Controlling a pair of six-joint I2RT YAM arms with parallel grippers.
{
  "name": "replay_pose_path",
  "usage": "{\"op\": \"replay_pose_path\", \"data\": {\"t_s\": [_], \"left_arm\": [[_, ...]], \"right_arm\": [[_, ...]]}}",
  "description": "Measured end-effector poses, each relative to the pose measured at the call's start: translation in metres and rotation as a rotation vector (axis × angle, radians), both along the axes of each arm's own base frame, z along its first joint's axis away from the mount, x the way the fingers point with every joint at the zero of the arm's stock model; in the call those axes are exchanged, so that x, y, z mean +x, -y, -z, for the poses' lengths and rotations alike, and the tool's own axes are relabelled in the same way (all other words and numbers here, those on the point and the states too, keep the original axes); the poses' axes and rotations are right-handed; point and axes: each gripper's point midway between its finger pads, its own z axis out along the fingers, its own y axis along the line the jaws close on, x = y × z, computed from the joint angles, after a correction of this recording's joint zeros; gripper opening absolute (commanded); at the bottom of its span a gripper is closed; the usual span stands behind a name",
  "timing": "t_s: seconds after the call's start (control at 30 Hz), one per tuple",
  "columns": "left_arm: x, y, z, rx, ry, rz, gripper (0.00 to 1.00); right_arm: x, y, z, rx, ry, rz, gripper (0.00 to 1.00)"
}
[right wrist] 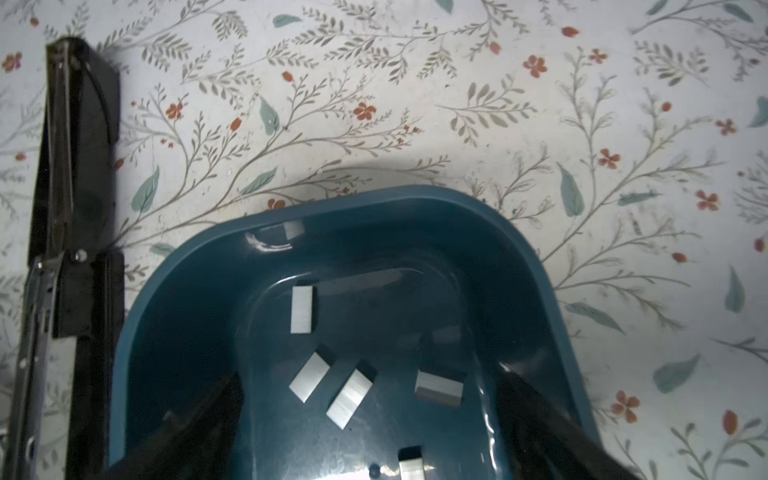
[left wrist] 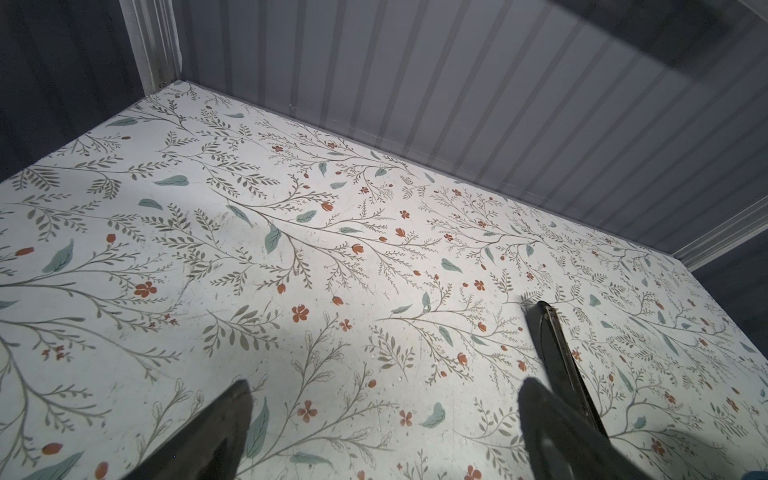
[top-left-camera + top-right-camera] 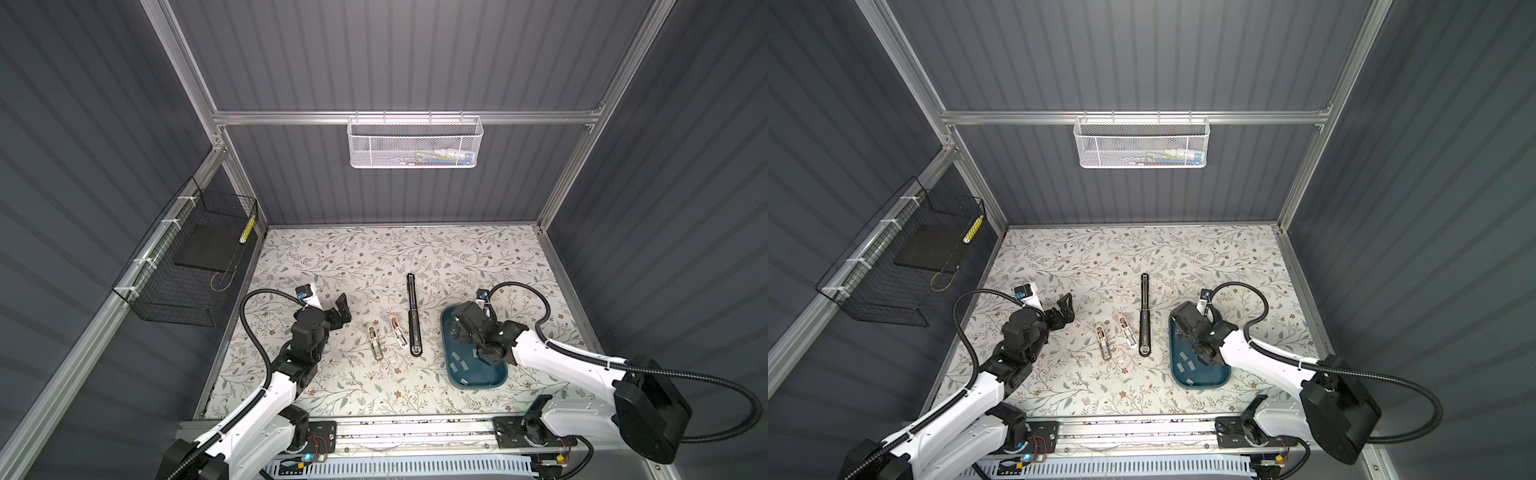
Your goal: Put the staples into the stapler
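Top views, both: right gripper (image 3: pixel 465 328) low over the blue tray (image 3: pixel 498 376), staples (image 3: pixel 458 365) loose on its floor. Left gripper (image 3: pixel 340 307) off to the side above the table (image 3: pixel 374 257), jaws wide and empty. Between the arms, black stapler (image 3: pixel 413 316) and two small staplers (image 3: pixel 375 341), all lying opened.

Left wrist: jaws spread, nothing between them, only table below.

Right wrist: jaws wide astride several staples, none gripped. Probably picking up staples; next calls for lowering and pinching one strip squarely without skidding it.

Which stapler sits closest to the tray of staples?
The long black stapler, lying just beside the blue tray. The pink stapler and the tan stapler are far shorter and lie beyond it, farther from the tray.
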Motion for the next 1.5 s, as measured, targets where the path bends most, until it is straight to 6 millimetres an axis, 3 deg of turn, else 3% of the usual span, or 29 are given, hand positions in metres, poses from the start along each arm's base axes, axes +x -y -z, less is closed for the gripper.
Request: {"op": "replay_pose_path", "data": {"t_s": [0.3, 0.57, 0.77, 1.0, 1.23, 1.5], "left_arm": [[-0.001, 0.0, -0.001, -0.002, 0.004, 0.0, 1.0], [-0.001, 0.0, -0.001, -0.002, 0.003, 0.0, 1.0], [-0.001, 0.0, -0.001, -0.001, 0.004, -0.001, 1.0], [-0.001, 0.0, -0.002, -0.003, 0.007, -0.001, 1.0], [-0.001, -0.001, -0.004, -0.005, 0.011, -0.001, 1.0], [-0.001, -0.001, -0.004, -0.005, 0.012, -0.001, 1.0]], "right_arm": [[0.006, -0.018, 0.027, -0.01, -0.076, -0.049, 0.84], [0.019, -0.024, 0.044, -0.042, -0.128, -0.046, 0.64], [0.026, -0.027, 0.059, -0.063, -0.17, -0.034, 0.58], [0.033, -0.032, 0.059, -0.051, -0.169, -0.027, 0.44], [0.035, -0.032, 0.059, -0.046, -0.168, -0.02, 0.39], [0.037, -0.031, 0.059, -0.038, -0.165, -0.014, 0.26]]}}
